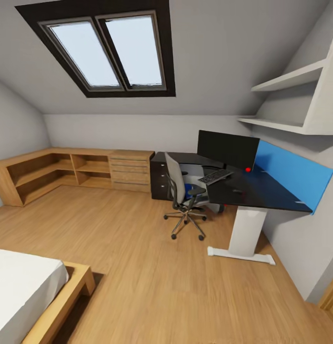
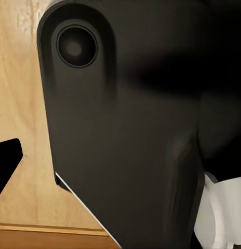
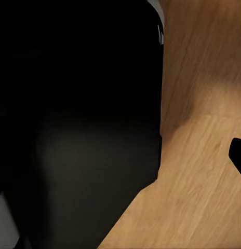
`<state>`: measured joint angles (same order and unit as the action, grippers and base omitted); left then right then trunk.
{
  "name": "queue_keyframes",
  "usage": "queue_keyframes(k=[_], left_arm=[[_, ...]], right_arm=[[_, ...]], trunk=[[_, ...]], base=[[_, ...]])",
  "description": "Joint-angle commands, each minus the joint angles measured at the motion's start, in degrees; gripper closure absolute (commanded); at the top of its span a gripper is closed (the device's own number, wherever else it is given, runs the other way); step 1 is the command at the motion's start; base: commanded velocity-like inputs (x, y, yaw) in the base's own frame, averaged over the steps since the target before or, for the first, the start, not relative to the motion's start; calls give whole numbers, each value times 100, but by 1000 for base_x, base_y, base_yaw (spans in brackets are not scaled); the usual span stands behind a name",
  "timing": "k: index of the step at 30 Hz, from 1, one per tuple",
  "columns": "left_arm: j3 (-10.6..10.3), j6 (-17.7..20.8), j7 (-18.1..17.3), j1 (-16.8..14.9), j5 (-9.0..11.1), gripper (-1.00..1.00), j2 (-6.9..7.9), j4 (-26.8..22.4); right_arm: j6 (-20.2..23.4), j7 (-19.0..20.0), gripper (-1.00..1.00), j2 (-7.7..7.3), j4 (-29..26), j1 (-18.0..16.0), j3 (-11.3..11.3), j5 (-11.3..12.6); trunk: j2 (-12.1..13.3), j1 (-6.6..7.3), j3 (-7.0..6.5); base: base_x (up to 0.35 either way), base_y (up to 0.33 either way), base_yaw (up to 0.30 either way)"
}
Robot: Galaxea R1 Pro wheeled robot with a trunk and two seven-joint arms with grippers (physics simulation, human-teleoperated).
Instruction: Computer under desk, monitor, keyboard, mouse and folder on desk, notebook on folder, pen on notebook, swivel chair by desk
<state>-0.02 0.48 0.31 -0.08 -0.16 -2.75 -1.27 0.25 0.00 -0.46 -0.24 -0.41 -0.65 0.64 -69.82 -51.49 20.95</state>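
Stood well back in the bedroom with gripper states impossible to tell: monitor [image 1: 228, 149] and keyboard [image 1: 215, 176] already on desk [image 1: 262, 195], folder [image 1: 187, 190] still on swivel chair [image 1: 184, 196].

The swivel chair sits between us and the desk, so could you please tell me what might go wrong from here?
1. The swivel chair is tucked against the desk, on casters; reaching for the blue folder on its seat could roll it.
2. The keyboard sits on the desk in front of the monitor and might be bumped.
3. The bed corner is close, a possible snag when driving forward.
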Motion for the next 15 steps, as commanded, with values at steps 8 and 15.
queue_keyframes(k=[8, 15], left_arm=[[11, -26, 21, -1, 8, -100, 103, -544], [11, -28, 32, -2, 20, -100, 170, -1668]], right_arm=[[-970, -9, -100, 48, -711, -3, -252, 434], [-1852, 7, -100, 157, -1451, -3, -339, 1048]], trunk=[[319, 177, -138], [600, 330, -264]], base=[[0, 0, -289], [0, 0, -296]])
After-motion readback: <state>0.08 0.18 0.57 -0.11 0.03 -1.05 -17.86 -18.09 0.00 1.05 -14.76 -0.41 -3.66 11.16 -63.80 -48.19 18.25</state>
